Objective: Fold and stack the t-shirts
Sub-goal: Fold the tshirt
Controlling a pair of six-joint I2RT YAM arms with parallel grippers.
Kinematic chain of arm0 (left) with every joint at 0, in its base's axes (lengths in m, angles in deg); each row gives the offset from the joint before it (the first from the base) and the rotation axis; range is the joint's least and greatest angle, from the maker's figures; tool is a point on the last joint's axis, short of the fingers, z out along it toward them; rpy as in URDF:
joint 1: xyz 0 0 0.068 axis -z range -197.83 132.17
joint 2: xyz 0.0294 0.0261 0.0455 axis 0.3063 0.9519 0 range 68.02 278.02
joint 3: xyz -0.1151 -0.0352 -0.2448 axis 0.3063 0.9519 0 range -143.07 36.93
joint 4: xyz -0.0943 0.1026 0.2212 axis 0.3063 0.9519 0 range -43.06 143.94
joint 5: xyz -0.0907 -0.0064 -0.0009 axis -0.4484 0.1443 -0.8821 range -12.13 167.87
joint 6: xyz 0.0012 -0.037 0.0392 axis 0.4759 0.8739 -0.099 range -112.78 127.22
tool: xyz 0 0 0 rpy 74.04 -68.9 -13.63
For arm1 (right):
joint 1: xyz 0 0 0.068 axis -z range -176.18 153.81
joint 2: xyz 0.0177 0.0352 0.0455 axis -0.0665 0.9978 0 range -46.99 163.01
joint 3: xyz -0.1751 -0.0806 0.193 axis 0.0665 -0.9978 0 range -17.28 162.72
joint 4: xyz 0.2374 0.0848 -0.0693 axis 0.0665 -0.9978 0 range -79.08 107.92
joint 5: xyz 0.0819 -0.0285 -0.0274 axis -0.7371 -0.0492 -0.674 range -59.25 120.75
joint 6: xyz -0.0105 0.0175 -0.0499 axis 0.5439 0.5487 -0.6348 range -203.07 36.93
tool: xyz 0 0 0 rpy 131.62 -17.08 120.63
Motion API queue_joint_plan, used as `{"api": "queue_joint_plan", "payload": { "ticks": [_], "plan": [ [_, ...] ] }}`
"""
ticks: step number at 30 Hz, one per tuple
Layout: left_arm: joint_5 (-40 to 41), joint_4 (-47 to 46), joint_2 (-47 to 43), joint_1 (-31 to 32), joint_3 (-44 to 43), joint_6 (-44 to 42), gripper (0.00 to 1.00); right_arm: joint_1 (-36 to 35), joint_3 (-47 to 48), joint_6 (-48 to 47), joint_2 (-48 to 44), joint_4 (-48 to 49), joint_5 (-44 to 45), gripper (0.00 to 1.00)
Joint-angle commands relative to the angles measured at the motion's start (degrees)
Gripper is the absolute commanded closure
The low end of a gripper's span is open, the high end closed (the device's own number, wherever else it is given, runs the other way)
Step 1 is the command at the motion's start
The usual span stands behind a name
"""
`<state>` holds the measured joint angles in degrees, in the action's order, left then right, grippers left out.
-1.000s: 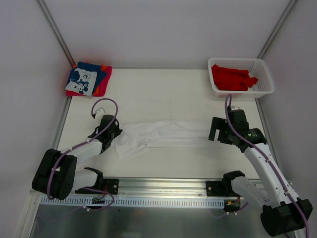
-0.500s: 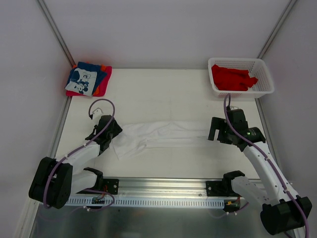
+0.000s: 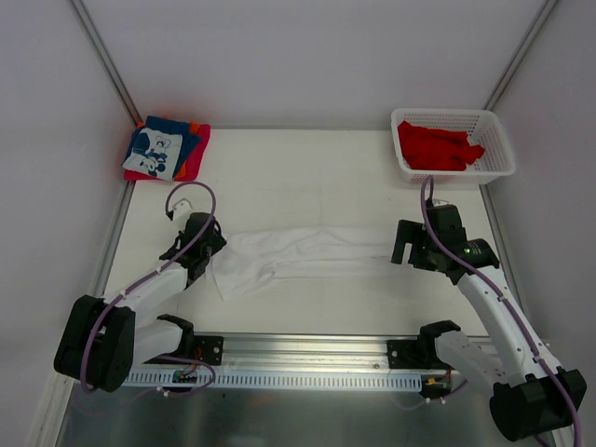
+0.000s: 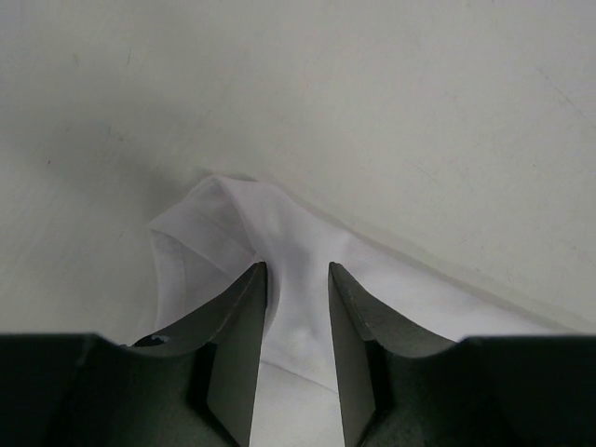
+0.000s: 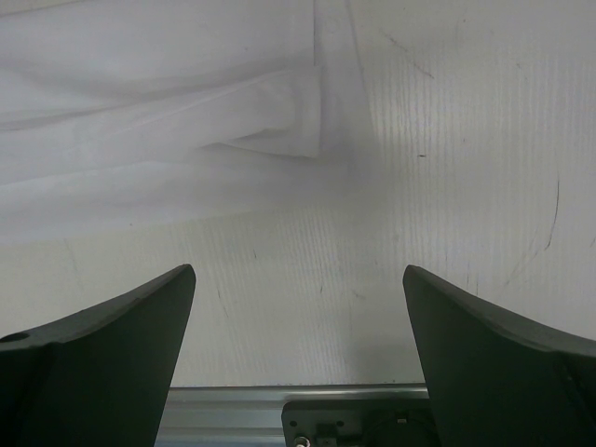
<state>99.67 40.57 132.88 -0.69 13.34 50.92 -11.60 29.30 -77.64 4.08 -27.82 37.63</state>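
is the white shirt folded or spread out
Partly folded: the white shirt lies in a long narrow band across the table, not a compact stack.

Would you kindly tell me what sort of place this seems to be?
Probably a robotics lab work cell: a white table enclosed by plain panels, a mounting rail along its near edge, and a basket of red t-shirts.

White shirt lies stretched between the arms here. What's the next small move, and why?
Probably close the left gripper on the white shirt: a ridge of its cloth sits between the narrowly parted jaws, not clearly pinched. The right gripper is wide open and holds nothing, the shirt's other end just ahead of it.
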Motion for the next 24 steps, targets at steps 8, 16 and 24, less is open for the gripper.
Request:
{"api": "queue_joint_plan", "payload": {
  "ticks": [8, 16, 24],
  "plan": [
    [2.54, 0.48, 0.53, -0.54, -1.98, -1.08, 0.67, -0.22, -0.18, -0.69, -0.27, -0.14, 1.12, 0.01],
    [2.37, 0.31, 2.19, -0.62, -1.89, 0.15, 0.97, -0.22, -0.09, -0.86, -0.62, -0.06, 1.12, 0.0],
    [2.54, -0.04, 3.7, -0.54, -2.16, 0.33, 1.0, -0.22, -0.18, -0.86, -0.53, -0.06, 1.39, 0.0]
  ]
}}
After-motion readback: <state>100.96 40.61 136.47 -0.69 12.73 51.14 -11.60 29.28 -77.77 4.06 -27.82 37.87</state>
